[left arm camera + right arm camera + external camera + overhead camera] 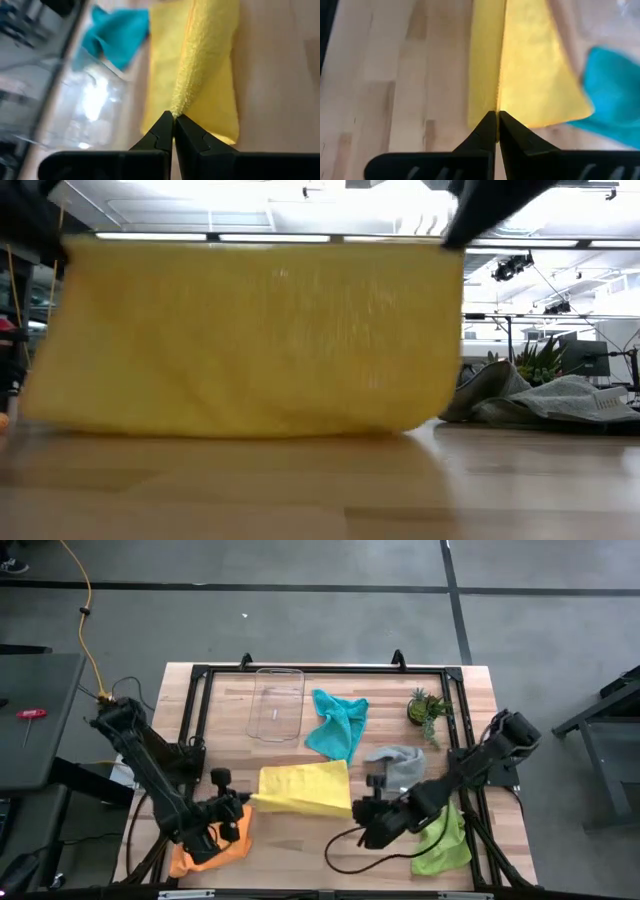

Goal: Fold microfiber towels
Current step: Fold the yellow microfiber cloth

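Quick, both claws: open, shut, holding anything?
Left claw: shut on the yellow towel, at one corner.
Right claw: shut on the same towel's edge.

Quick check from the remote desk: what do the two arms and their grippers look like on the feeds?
Both arms are dark, almost black, built of jointed segments with chunky housings. The left gripper and right gripper each end in two black tapered fingers on a wide black bar. A thin black cable loops over the table near the right arm. No markings are readable.
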Available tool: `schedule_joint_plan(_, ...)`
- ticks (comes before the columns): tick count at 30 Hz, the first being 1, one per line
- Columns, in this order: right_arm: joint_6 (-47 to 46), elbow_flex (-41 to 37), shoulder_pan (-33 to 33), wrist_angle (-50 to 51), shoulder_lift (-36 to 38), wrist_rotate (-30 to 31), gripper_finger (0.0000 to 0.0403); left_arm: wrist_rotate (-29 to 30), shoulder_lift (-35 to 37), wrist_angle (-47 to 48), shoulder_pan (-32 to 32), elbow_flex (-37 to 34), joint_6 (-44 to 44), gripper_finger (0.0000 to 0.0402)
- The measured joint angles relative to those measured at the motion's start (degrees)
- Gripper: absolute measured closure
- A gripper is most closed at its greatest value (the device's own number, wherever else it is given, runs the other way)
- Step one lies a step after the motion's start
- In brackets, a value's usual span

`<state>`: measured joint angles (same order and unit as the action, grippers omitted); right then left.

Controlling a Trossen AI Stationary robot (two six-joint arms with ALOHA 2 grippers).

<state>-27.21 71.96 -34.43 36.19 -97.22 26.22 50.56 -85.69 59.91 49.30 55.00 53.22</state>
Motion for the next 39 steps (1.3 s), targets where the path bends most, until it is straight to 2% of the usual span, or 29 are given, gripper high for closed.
schedule_joint_plan(7,-3.92,0.0,2.09,-0.73,-7.31,-12.35,0.0403,-9.31,-6.25,-18.56,-0.97,-3.61,-4.69,0.0401)
schedule_joint_plan(10,-3.69,-0.02,3.12,-0.7,-9.41,-14.87,0.0403,-12.21,-7.89,-23.43,-1.96,-4.32,-6.75,0.0402)
schedule_joint_plan(14,-1.27,-0.02,4.65,-0.19,-9.78,-13.73,0.0403,-12.67,-8.32,-22.46,-3.56,-4.5,-6.73,0.0401)
schedule_joint_plan(19,2.07,-0.04,7.66,0.33,-9.17,-9.51,0.0403,-6.89,-6.2,-15.35,-5.33,-4.47,-3.45,0.0402)
schedule_joint_plan(23,2.38,-0.07,11.18,3.01,-9.43,-3.69,0.0403,-3.65,-5.27,-7.84,-7.78,-4.49,0.49,0.0402)
schedule_joint_plan(26,4.42,-0.07,13.54,3.43,-9.43,0.21,0.0403,-3.87,-5.27,-6.16,-9.42,-5.18,1.61,0.0401)
schedule_joint_plan(30,6.71,-0.08,17.01,3.12,-9.43,0.67,0.0403,-6.54,-5.25,-8.95,-11.22,-8.81,1.71,0.0402)
schedule_joint_plan(33,7.48,-0.74,19.35,2.18,-9.44,0.71,0.0403,-6.35,-5.27,-10.2,-12.33,-11.34,2.95,0.0402)
schedule_joint_plan(39,8.23,-1.99,22.09,0.38,-9.48,-1.32,0.0403,-6.13,-5.25,-10.67,-13.96,-11.9,3.62,0.0402)
